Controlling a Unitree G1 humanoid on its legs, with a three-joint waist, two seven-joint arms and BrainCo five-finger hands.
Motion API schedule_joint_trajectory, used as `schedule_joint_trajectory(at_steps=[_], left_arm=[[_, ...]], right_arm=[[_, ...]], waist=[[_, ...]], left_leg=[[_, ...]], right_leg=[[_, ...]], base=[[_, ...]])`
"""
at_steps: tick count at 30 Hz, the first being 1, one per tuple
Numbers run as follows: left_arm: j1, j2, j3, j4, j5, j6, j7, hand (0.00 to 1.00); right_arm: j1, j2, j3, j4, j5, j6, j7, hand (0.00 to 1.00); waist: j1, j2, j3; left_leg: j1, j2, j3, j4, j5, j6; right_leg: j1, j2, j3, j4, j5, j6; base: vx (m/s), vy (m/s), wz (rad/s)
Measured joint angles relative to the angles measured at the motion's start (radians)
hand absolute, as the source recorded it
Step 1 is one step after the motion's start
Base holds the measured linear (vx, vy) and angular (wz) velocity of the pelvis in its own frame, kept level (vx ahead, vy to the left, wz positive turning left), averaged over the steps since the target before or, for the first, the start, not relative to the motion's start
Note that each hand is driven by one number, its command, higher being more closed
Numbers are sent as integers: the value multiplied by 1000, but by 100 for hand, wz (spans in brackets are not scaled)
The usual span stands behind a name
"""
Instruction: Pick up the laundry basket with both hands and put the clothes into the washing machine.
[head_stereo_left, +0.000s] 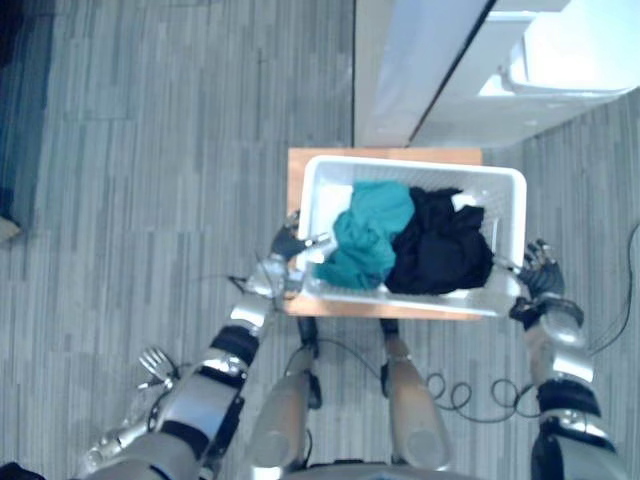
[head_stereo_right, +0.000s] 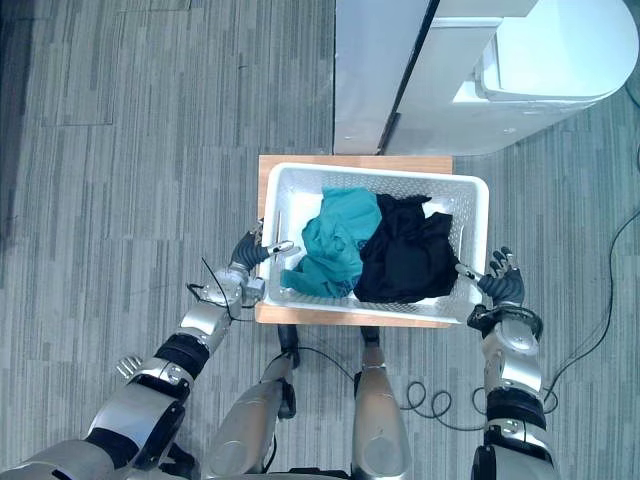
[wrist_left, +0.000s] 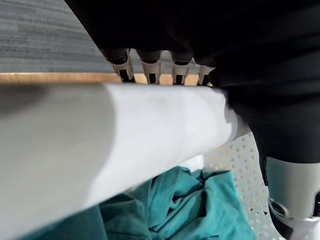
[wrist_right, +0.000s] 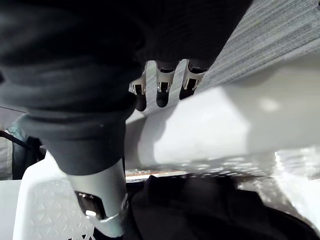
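**Left eye view.** The white laundry basket (head_stereo_left: 420, 168) sits on a small wooden counter (head_stereo_left: 390, 154). A teal cloth (head_stereo_left: 368, 240) and a black cloth (head_stereo_left: 440, 250) lie inside it, side by side and touching. The left hand (head_stereo_left: 288, 247) is at the basket's left end. The right hand (head_stereo_left: 540, 272) is at its right end. The washing machine (head_stereo_left: 560, 60) is close to the basket, past it and to the right.

**Right eye view.** The right hand is spread out beside the basket's right corner. It is not closed on the rim (head_stereo_right: 380, 170). I think the step now is to get a good hold. Both hands should close on the rim at the same height. Then both should lift together and keep the basket flat, so the clothes do not slide to one end.

**Left wrist view.** The left hand sits over the fat white rim, right above the teal cloth. The rim hides some of it, but I can tell that this hand is open.

**Right wrist view.** The right hand's fingers (wrist_right: 161, 82) are straight and on the outside of the rim. Its thumb (wrist_right: 100, 200) reaches inside, over the black cloth. It pinches nothing yet, and it should close before the lift.

**Writing.** I cannot read any words, labels or brand names on the basket, the clothes or the washing machine.
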Motion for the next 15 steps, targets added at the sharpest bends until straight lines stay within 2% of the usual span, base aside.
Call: schedule_joint_trajectory(at_steps=[15], left_arm=[[-164,21,12,53,11,-13,50,0]], right_arm=[[-226,-101,164,103,-41,-4,-39,0]], waist=[[-4,2,34]], left_leg=[[-60,-3,-11,3,16,3]], right_leg=[[-52,-5,-3,-5,25,5]], base=[[1,-1,0]])
